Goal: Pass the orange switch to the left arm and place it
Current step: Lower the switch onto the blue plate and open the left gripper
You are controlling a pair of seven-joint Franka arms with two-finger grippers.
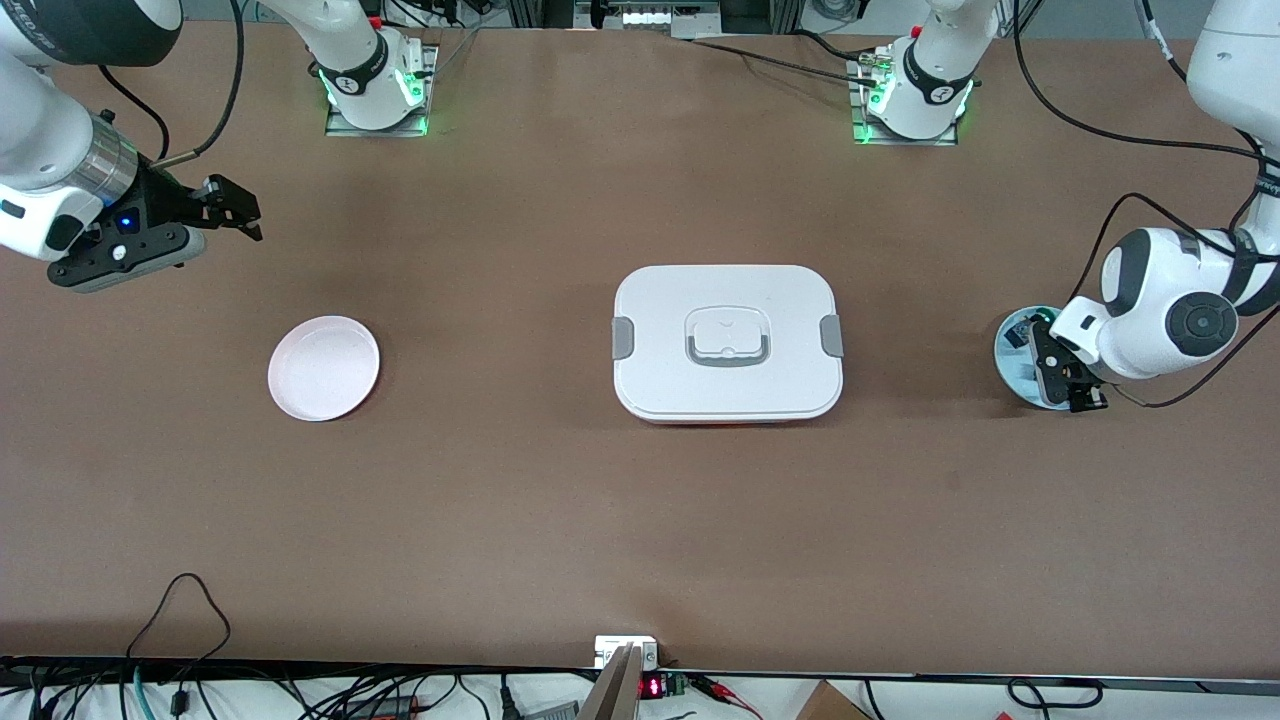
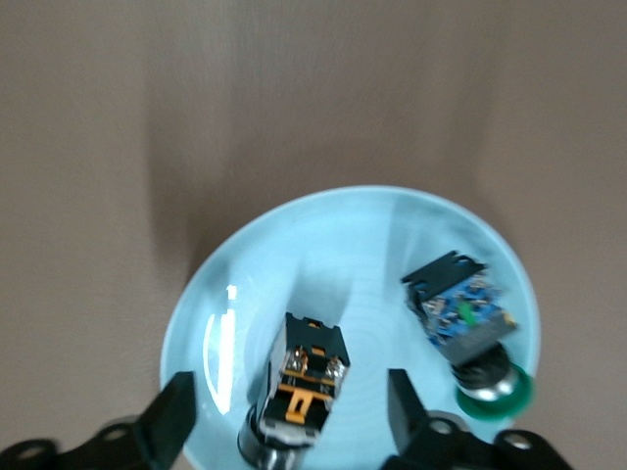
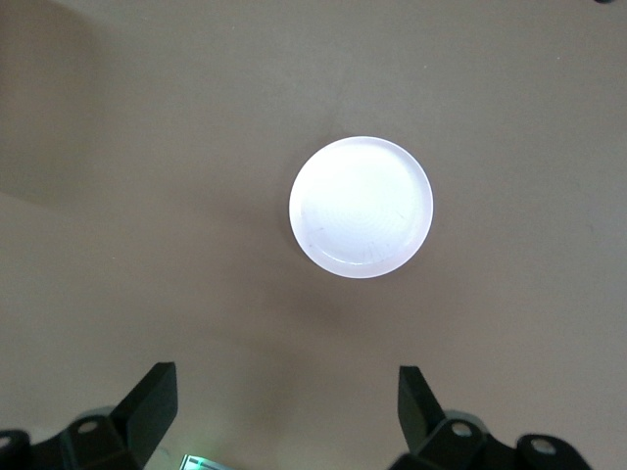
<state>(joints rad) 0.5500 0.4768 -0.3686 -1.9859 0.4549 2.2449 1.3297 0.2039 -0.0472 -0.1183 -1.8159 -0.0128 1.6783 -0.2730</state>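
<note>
Presently, item one: orange switch (image 2: 299, 392), black body with orange band, lying on its side on the pale blue plate (image 2: 245, 284) at the left arm's end of the desk (image 1: 640, 520). It sits between the fingers (image 2: 171, 416) of the left gripper (image 2: 289, 421), which stand spread wide to either side of it without touching; nothing is gripped.

Item two: second component with blue body and green tip (image 2: 470, 328), on the same plate just beside the switch. Risk: an opening or departing finger could catch or nudge it.

Item three: the switch's rounded cap and tilted lie. Risk: it may roll or slip out as the fingers shut, or be pinched off-centre and dropped in transit.

Item four: box (image 1: 728, 342), white, lidded, mid-desk, between the two plates. Risk: a low, straight arm move would strike it.

Item five: pink plate (image 1: 324, 367), bare, toward the right arm's end.

Item six: right gripper (image 1: 232, 210), waiting in the air above the desk near the pink plate, fingers wide apart, holding nothing.
</note>
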